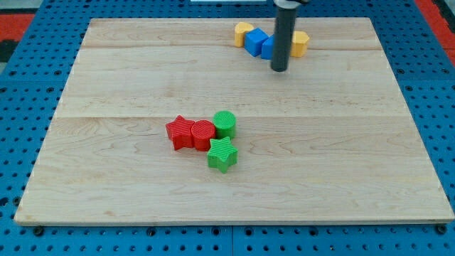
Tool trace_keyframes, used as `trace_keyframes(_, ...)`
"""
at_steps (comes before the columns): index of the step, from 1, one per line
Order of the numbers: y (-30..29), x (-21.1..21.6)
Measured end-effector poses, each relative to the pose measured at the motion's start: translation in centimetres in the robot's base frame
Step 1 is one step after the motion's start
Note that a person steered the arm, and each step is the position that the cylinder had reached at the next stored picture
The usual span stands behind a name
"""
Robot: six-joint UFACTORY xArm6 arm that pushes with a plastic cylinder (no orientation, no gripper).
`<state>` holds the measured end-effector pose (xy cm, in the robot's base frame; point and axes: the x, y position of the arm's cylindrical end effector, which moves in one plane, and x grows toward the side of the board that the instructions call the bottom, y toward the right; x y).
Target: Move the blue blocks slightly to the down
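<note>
Two blue blocks sit near the view's top, right of centre: a blue cube-like block [255, 40] and a second blue block [268, 48] partly hidden behind my rod. A yellow block [244, 33] touches them on the left and another yellow block [301, 43] lies on the right. My tip [280, 69] is moving over the board just below and slightly right of the blue blocks, close to the second one.
A red star [179, 132], a red cylinder [202, 134], a green cylinder [225, 124] and a green star [222, 154] cluster together at the middle of the wooden board [106, 178]. Blue pegboard surrounds the board.
</note>
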<state>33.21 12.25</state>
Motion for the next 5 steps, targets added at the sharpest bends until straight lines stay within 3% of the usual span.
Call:
trace_keyframes(1, 11.0, -5.2)
trace_keyframes(2, 10.5, -12.2)
trace_keyframes(3, 2.2, -14.0)
trace_keyframes(4, -3.0, -11.9)
trace_keyframes(5, -3.0, -9.8)
